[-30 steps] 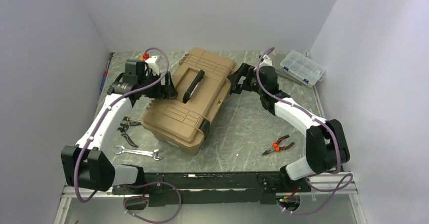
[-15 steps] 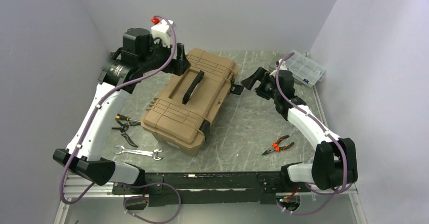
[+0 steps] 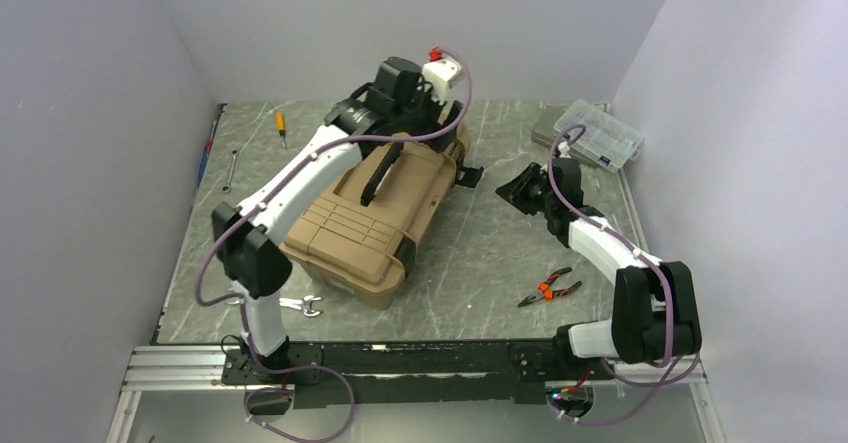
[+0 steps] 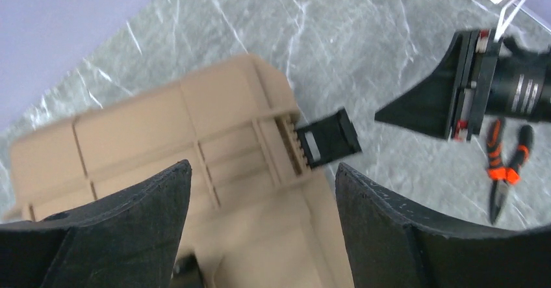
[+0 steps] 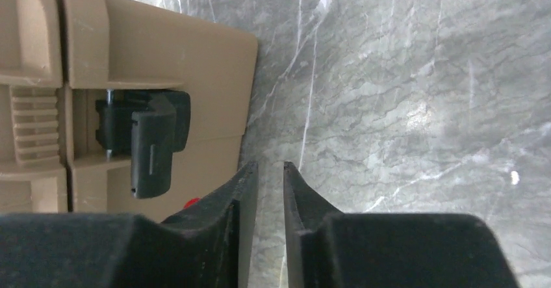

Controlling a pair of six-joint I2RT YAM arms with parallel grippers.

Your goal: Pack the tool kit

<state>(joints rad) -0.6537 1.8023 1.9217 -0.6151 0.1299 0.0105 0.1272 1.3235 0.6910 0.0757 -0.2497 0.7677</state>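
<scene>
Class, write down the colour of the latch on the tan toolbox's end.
Black. The latch shows best in the right wrist view.

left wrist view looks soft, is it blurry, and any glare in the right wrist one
Left wrist: toolbox and its latch slightly soft, left tool fingers dark and blurred. Right wrist: latch crisp, pale glare patches on the table, right tool fingers featureless black.
</scene>
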